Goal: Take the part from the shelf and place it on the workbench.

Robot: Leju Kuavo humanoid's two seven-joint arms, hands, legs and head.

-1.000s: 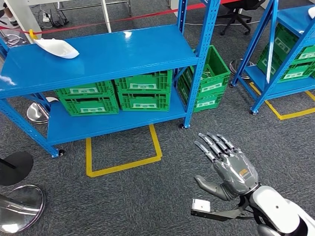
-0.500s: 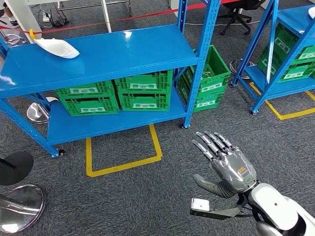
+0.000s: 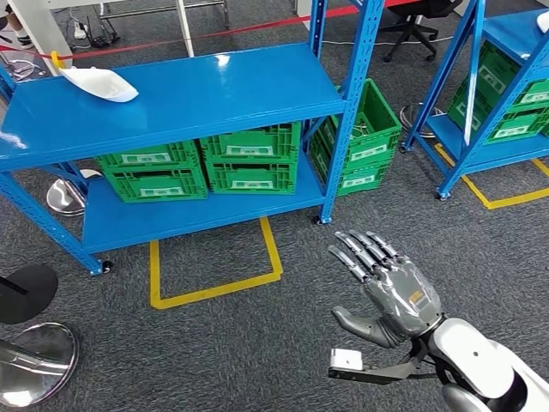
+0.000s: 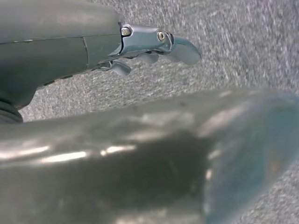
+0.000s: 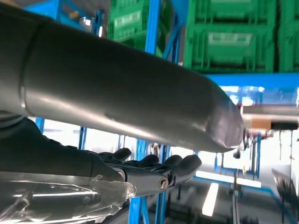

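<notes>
Across the upper half of the head view stands a long blue shelf (image 3: pixel 194 99) with green crates (image 3: pixel 201 167) stowed on its lower level. On its top level, at the far left end, lies the white part (image 3: pixel 99 82) (a slim, curved shell), its long axis running roughly along the shelf's length. Low at the right, well apart from it, the right hand (image 3: pixel 389 292) hovers over grey carpet, released and holding nothing, fingers spread and pointing up-left toward the shelf. The part lies far ahead and to the left of this hand. Seen from its wrist, the left hand (image 4: pixel 148 44) hangs over carpet; it is holding nothing.
</notes>
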